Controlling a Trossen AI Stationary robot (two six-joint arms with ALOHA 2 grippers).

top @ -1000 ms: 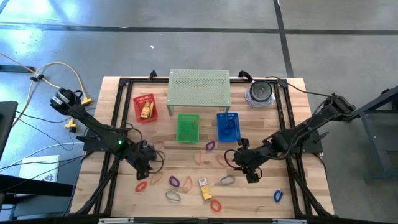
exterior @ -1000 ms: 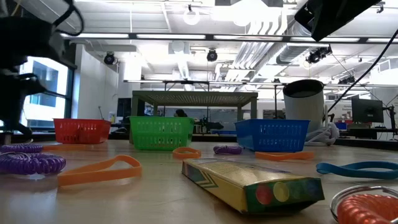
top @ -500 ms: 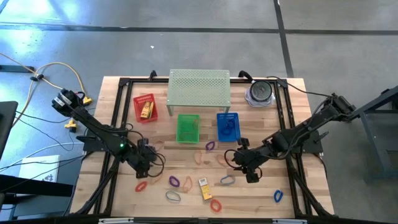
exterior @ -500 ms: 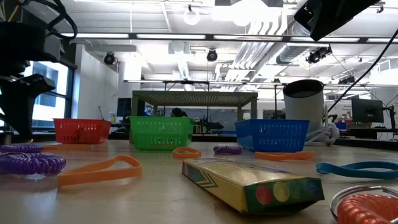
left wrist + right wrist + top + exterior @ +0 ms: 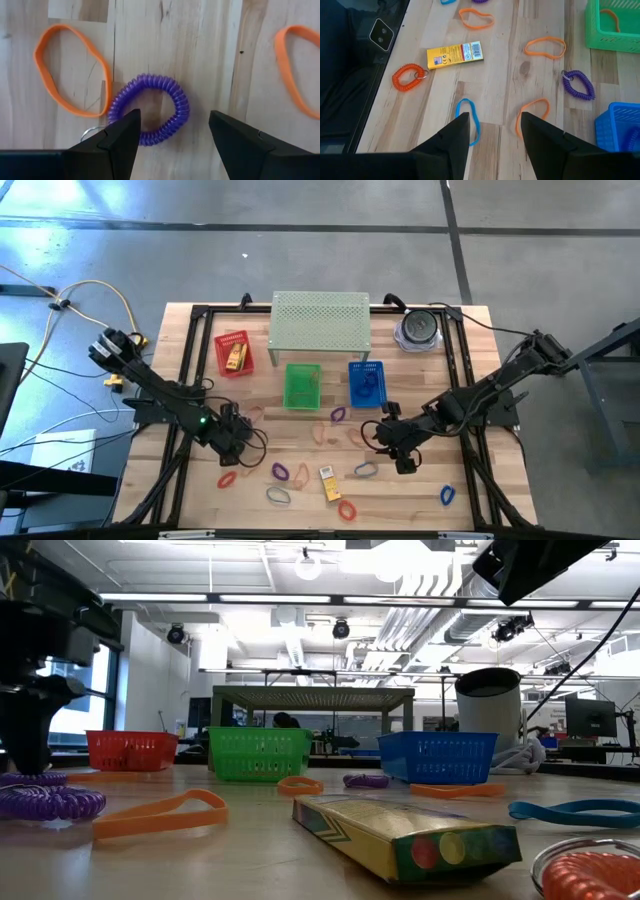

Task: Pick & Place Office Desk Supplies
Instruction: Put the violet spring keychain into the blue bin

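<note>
Purple coil loop (image 5: pixel 150 116) flat on table, orange band (image 5: pixel 70 70) just beside it. Left gripper (image 5: pixel 172 142) has dropped lower over coil, fingers spread either side, nothing held; grasp looks imminent. Right gripper (image 5: pixel 492 132) unmoved, open, empty, above blue band (image 5: pixel 468 120).

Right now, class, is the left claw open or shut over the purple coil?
Open. In the left wrist view the left claw has its two fingers spread either side of the purple coil, not touching it.
</note>
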